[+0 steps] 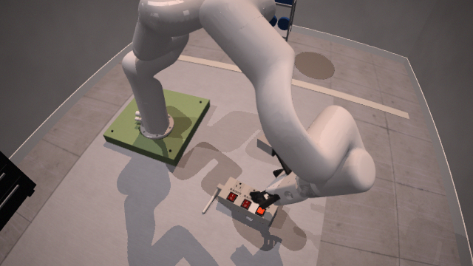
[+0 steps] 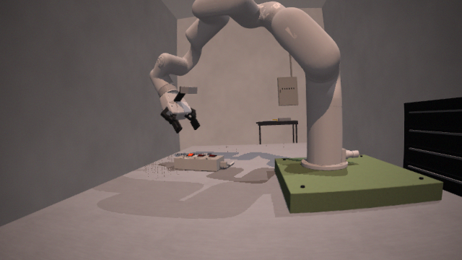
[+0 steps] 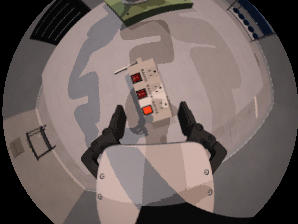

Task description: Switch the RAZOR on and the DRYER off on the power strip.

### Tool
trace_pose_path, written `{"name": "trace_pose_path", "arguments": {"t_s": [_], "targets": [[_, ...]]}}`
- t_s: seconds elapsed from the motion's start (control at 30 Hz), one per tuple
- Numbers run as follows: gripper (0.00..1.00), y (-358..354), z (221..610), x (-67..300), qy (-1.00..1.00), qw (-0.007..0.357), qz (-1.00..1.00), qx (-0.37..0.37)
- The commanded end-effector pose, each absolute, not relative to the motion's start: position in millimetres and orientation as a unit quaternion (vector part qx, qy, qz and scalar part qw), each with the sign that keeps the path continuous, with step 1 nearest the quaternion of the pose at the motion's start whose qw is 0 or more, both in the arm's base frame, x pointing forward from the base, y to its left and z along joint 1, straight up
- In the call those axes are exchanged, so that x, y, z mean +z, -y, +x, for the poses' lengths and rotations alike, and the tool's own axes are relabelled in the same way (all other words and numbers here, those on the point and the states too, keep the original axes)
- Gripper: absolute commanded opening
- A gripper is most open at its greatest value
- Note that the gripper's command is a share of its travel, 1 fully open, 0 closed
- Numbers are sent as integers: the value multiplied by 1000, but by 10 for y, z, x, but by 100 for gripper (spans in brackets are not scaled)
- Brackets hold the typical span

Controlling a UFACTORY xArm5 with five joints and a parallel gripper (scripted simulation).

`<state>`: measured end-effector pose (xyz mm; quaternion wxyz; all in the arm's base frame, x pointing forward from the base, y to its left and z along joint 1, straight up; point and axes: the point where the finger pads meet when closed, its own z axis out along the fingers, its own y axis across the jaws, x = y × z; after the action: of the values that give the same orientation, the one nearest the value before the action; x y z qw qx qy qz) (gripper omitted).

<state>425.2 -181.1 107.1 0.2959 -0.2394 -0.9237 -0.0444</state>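
grey floor (image 2: 144,224) carries one power strip (image 2: 196,163) with three red switches (image 1: 245,203), hand (image 2: 185,125) wide open, empty.

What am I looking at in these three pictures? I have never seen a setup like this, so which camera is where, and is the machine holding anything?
The pale jointed machine is one robot arm, bolted to a green base plate. At its tip is a gripper with two dark fingers, spread wide with nothing between them.

One picture looks down from above, one looks from the side near floor height, and the round one comes from a camera on the wrist, looking past the fingers.

On the floor lies a power strip, flat and right way up, with three red switches in a row. The one at the gripper's end glows brighter than the other two. The labels are too small to read. The side view shows the gripper hanging above the strip, not touching it.
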Motion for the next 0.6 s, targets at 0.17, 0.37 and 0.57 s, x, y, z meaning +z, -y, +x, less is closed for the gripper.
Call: {"name": "trace_pose_path", "arguments": {"t_s": [0.17, 0.37, 0.57], "targets": [[100, 1924, 4119, 1242, 972, 168, -155, -48], [100, 1954, 4005, 1307, 987, 111, -110, -40], [100, 1969, 3887, 1354, 995, 63, -69, -27]]}}
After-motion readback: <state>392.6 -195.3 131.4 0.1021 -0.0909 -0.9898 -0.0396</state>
